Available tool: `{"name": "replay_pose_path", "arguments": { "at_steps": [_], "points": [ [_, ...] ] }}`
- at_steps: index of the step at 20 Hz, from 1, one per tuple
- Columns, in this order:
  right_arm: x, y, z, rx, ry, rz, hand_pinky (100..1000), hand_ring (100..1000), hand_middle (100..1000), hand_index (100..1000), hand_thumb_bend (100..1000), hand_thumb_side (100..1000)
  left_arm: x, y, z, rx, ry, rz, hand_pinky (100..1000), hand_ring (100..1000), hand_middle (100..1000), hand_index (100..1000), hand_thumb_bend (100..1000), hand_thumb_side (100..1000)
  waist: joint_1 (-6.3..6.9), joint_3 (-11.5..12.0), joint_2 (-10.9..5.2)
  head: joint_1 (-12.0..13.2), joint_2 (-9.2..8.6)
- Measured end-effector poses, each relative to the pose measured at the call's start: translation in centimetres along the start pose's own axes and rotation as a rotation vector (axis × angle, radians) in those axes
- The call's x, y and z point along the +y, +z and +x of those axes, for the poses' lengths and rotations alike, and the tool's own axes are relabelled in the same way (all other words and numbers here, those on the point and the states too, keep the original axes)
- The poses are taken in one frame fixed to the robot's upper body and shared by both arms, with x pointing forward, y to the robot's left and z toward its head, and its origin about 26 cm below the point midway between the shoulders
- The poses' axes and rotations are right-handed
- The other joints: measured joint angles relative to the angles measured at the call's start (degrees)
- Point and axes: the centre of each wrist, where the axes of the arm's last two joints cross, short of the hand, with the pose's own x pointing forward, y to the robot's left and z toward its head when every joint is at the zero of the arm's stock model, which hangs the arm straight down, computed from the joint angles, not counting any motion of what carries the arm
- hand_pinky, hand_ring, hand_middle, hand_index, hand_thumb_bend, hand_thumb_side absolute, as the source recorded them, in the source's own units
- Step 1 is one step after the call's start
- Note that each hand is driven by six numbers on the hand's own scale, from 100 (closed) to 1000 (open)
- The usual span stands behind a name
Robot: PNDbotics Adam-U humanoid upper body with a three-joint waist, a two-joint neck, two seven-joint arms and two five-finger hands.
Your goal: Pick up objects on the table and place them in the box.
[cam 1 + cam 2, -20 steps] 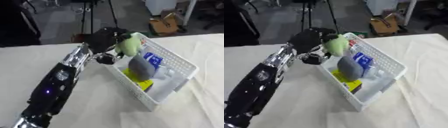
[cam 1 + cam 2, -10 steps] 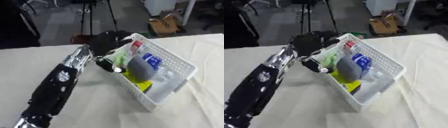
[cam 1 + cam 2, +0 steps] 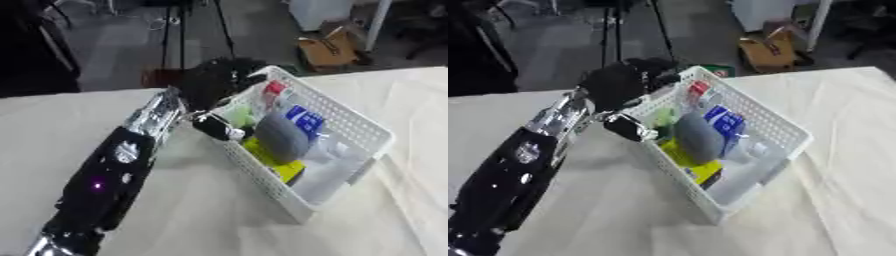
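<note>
My left arm reaches from the lower left up to the white basket (image 3: pixel 360 131). Its black left hand (image 3: pixel 213 82) hovers over the basket's far left corner with its fingers relaxed and open. The thumb (image 3: pixel 218 128) hangs down along the basket's left wall. A pale green object (image 3: pixel 238 116) lies inside the basket just beside the thumb, free of the hand. Also in the basket are a grey rounded object (image 3: pixel 281 138), a blue and white package (image 3: pixel 306 120), a yellow item (image 3: pixel 273 163), a red-capped bottle (image 3: pixel 274 90) and clear plastic (image 3: pixel 330 166). The right hand does not show.
The basket stands askew on a cream cloth-covered table (image 3: pixel 201 210). Beyond the table's far edge are a dark floor, a tripod stand (image 3: pixel 179 35) and a cardboard box (image 3: pixel 328 47).
The left hand held the green object over the basket and let it go. The object now lies inside, and the fingers have spread.
</note>
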Motion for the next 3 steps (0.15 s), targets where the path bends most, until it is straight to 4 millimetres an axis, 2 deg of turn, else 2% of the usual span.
{"name": "replay_pose_path", "arguments": {
  "at_steps": [1, 3],
  "points": [
    [0.0, 0.0, 0.0, 0.000, 0.001, -0.002, 773, 704, 615, 777, 100, 870, 0.9, 0.3, 0.0, 0.006, 0.038, 0.081, 784, 848, 933, 1000, 100, 670, -0.01, 0.49, -0.10, -0.39, 0.04],
    [-0.1, 0.0, 0.0, -0.001, 0.007, -0.006, 773, 704, 615, 778, 100, 872, 3.3, 1.5, -0.3, 0.019, 0.140, 0.258, 792, 847, 931, 1000, 100, 666, -0.05, 1.30, -0.60, -1.30, 0.35]
  ]
}}
